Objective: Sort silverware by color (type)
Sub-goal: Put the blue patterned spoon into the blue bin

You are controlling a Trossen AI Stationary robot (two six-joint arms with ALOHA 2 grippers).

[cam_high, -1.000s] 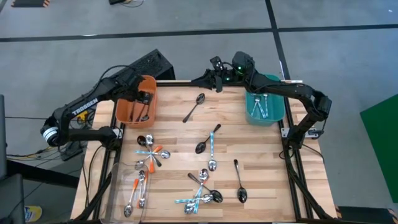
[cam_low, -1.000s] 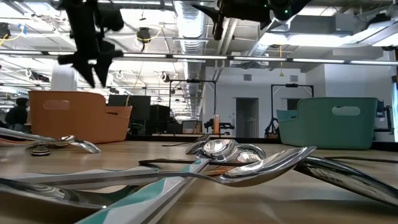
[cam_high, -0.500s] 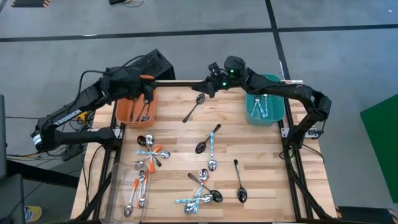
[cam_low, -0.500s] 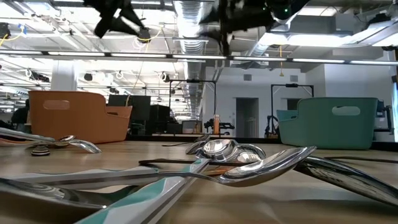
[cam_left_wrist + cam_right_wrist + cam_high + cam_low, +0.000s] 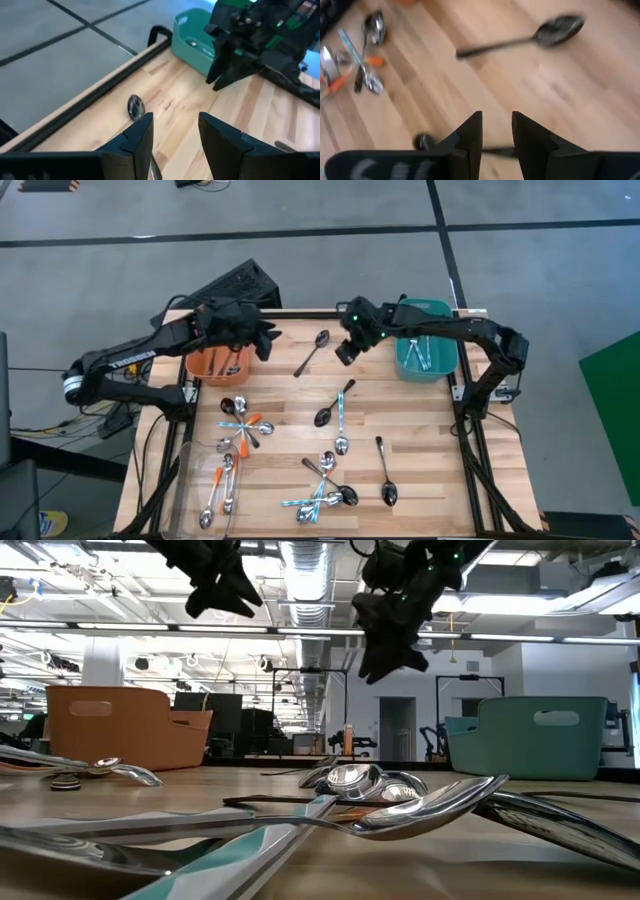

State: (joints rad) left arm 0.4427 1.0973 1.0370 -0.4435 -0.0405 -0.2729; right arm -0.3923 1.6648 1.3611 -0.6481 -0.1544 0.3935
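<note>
A light wooden table [image 5: 420,435] on a dark metal frame stands on a grey floor crossed by dark lines, with a green panel at the right edge of the high view. An orange bin [image 5: 218,361] sits at the table's back left corner and a teal bin [image 5: 425,352] at its back right; the teal bin holds several blue-handled spoons [image 5: 420,350]. The left gripper [image 5: 262,340] hangs in the air just beside the orange bin, its fingers [image 5: 137,137] parted with nothing between them. The right gripper [image 5: 343,350] hovers above the back middle of the table, near a black spoon [image 5: 312,352] that lies alone on the wood; its fingers [image 5: 470,132] are likewise apart and empty. The rest of the silverware is scattered over the front half: a crossed cluster of orange- and blue-handled spoons [image 5: 240,430] at left, two orange-handled spoons [image 5: 220,488] near the front left corner, a black spoon and a blue-handled one [image 5: 338,412] side by side at centre, a tangled pile [image 5: 325,485] at the front, and a single black spoon [image 5: 386,475] to its right. From table height, shiny spoon bowls [image 5: 360,785] fill the foreground, and behind the table opens a large hall with ceiling ducts [image 5: 305,580], strip lights, white columns and doorways.
</note>
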